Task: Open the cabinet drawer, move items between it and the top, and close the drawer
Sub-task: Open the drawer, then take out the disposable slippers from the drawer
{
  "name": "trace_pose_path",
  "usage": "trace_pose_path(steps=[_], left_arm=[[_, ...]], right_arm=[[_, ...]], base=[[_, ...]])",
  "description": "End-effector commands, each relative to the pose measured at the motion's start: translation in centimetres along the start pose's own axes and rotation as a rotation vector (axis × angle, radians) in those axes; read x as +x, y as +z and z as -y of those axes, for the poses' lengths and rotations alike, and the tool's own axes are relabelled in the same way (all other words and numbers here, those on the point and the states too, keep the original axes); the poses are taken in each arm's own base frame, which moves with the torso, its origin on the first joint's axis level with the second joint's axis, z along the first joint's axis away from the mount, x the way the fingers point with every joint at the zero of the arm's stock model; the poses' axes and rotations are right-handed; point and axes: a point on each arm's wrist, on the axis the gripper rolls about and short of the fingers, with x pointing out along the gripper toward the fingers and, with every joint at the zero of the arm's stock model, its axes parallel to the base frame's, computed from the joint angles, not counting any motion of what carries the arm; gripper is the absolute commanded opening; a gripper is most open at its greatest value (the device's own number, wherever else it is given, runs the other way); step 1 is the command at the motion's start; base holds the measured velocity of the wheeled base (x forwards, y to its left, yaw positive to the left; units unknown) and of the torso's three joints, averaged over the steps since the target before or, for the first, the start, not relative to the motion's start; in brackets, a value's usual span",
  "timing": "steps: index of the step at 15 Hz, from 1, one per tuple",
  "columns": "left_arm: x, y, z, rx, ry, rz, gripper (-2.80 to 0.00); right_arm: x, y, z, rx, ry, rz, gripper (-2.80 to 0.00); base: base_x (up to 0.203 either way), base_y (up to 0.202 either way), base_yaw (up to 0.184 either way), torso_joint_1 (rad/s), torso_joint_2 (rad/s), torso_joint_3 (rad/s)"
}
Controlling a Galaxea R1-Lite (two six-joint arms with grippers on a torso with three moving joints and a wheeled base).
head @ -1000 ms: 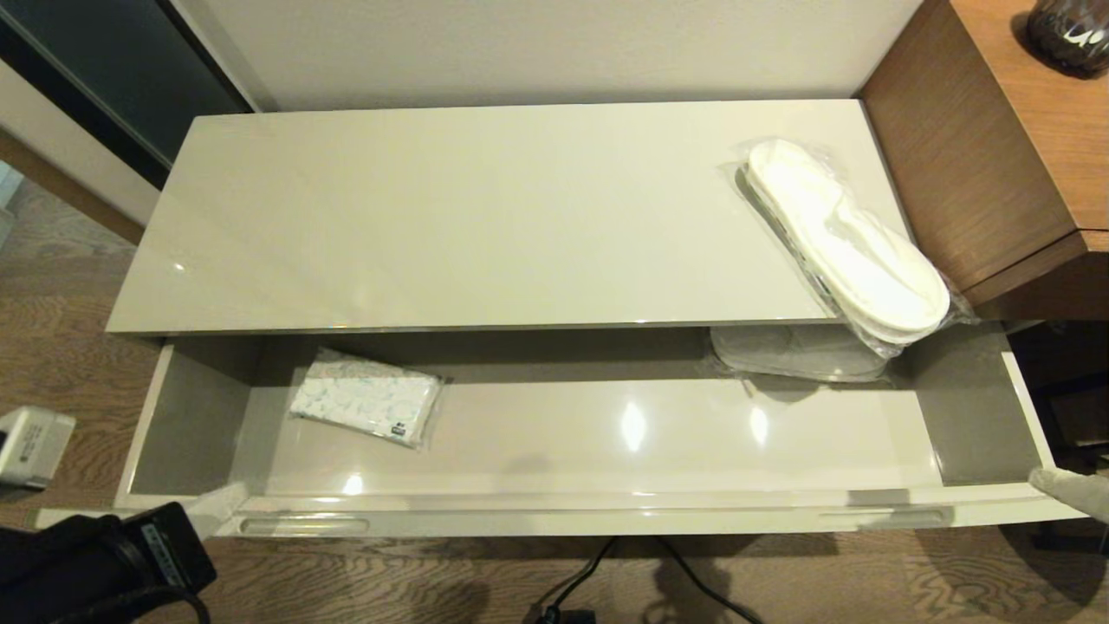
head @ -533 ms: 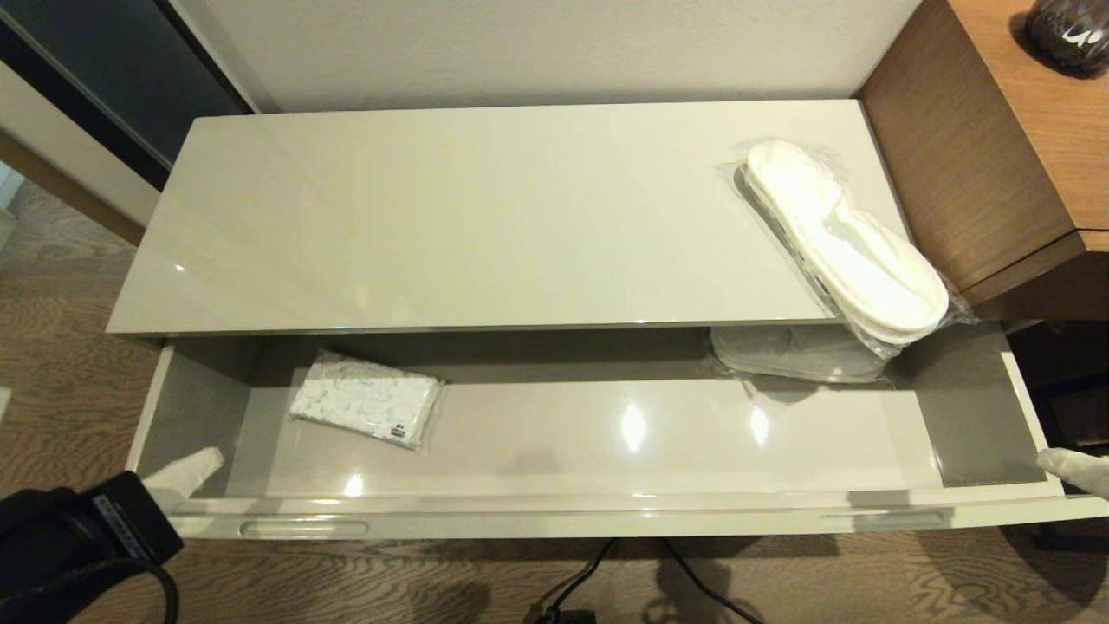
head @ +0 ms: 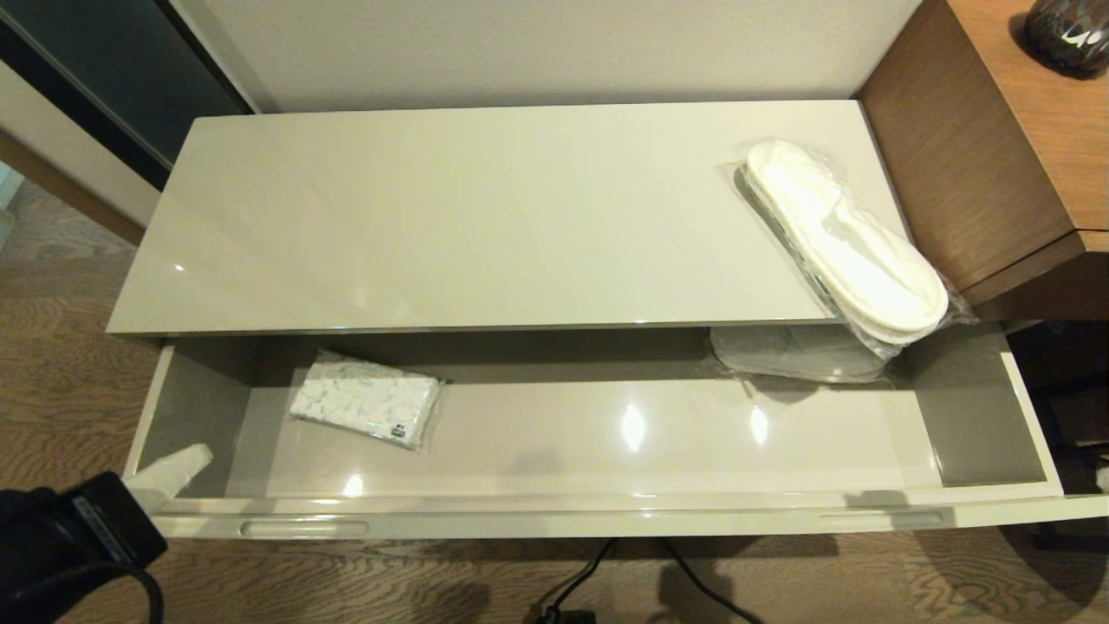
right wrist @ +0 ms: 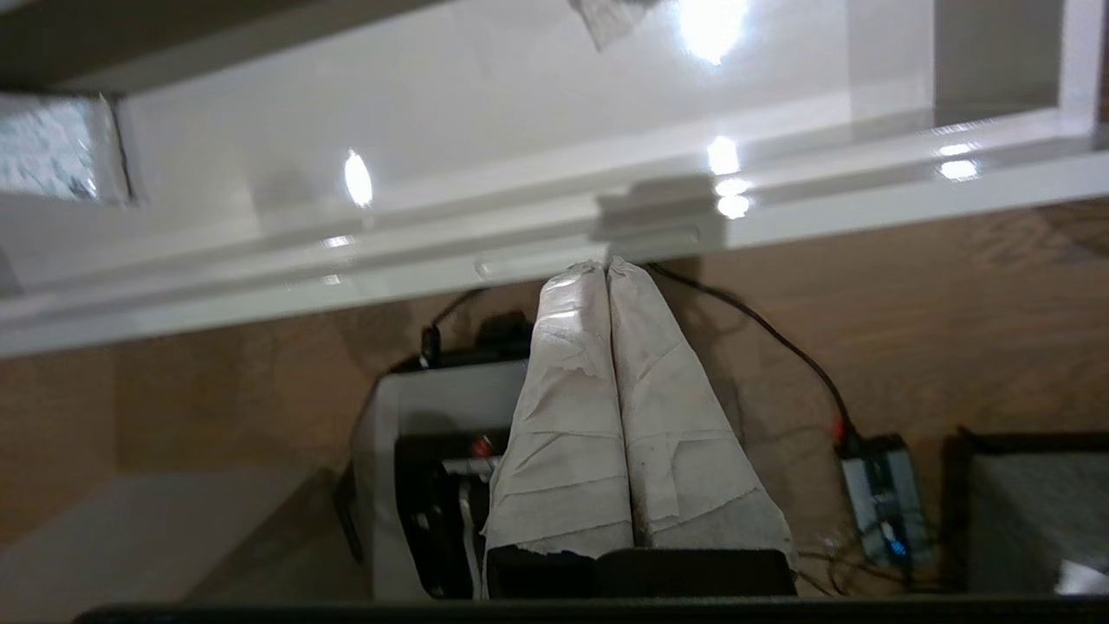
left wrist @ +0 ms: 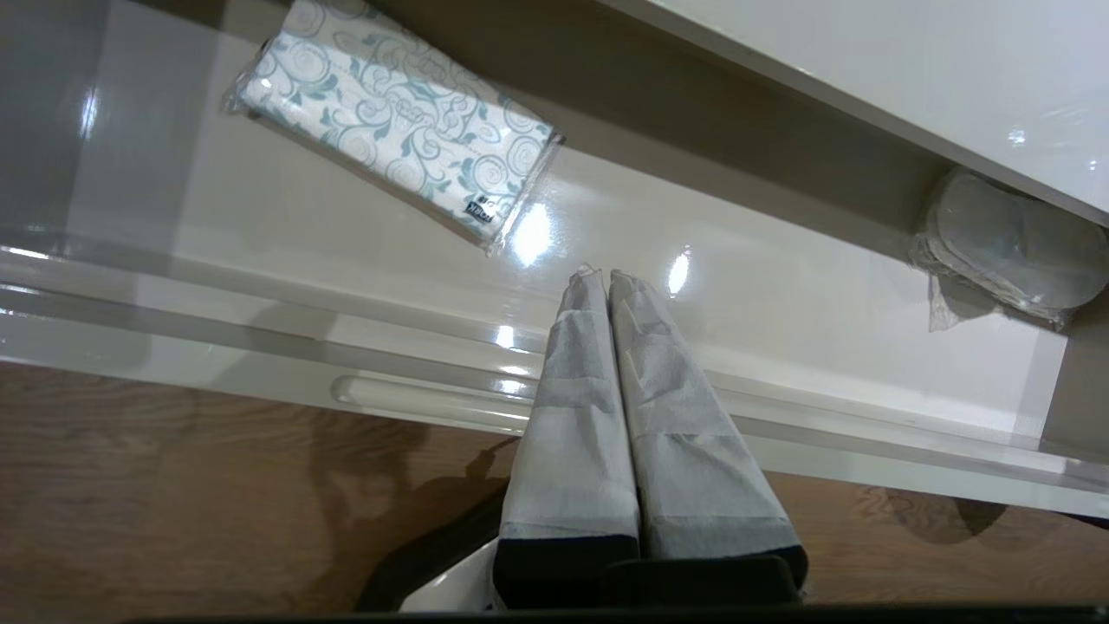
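While the cabinet drawer (head: 606, 433) stands pulled fully out, the wrapped slippers (head: 845, 243) lie on the top (head: 450, 217) at its right end, close to the brown counter (head: 996, 130), their long axis running diagonally from the back toward the front right corner, where the toe end overhangs the edge above the open drawer. A second wrapped pair (head: 797, 351) lies in the drawer's far right, partly under the top, and a patterned packet (head: 368, 400) lies at the drawer's left. The left tool (head: 169, 472) sits at the drawer's front left corner with its covered fingers pressed together on nothing — far across the drawer from the slippers. The right tool (right wrist: 606, 264), its fingers likewise closed and empty, is held up above the drawer's front at the right, so the right arm is likely the nearer one for either pair. Compared with a second ago, the left tool has come up and over the drawer's front left corner, and the right tool has risen out of the head view — nothing else has moved.
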Motion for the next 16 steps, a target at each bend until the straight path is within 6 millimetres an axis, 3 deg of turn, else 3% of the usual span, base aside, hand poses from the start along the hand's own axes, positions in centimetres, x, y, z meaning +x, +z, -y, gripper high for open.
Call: trace_pose_path(steps=[1,4,8,10,12,14,16], left_arm=[[-1.0,0.4,0.0,0.043,-0.014,0.045,-2.8],[-4.1,-0.2,-1.2,0.095,0.006,0.108,-2.8],[-11.2,-3.1,-3.6,0.139,0.01,0.088,-2.8],[-13.4,-2.9,-3.2,0.124,0.081,0.083,-2.8],[-14.4,-2.9,-2.3,0.122,0.093,0.078,-2.8],[-15.0,-4.8,-2.7,0.152,0.033,0.044,-2.8],[-14.0,-7.7,-4.0,0.26,0.033,-0.005,-2.8]], right_arm=[[-1.2,0.2,0.1,-0.007,0.013,0.033,-2.8],[-2.0,-0.1,0.5,-0.017,0.003,0.041,-2.8],[-2.3,0.1,0.4,-0.017,0.003,0.044,-2.8],[-2.4,0.1,0.5,-0.016,0.001,0.044,-2.8],[-2.7,0.0,0.6,-0.015,0.003,0.05,-2.8],[-3.0,-0.1,0.7,-0.014,0.005,0.055,-2.8],[-3.0,-0.4,0.8,-0.015,0.005,0.053,-2.8]], base=[[0.0,0.0,0.0,0.0,0.0,0.0],[0.0,0.0,0.0,0.0,0.0,0.0],[0.0,0.0,0.0,0.0,0.0,0.0],[0.0,0.0,0.0,0.0,0.0,0.0],[0.0,0.0,0.0,0.0,0.0,0.0],[0.0,0.0,0.0,0.0,0.0,0.0],[0.0,0.0,0.0,0.0,0.0,0.0]])
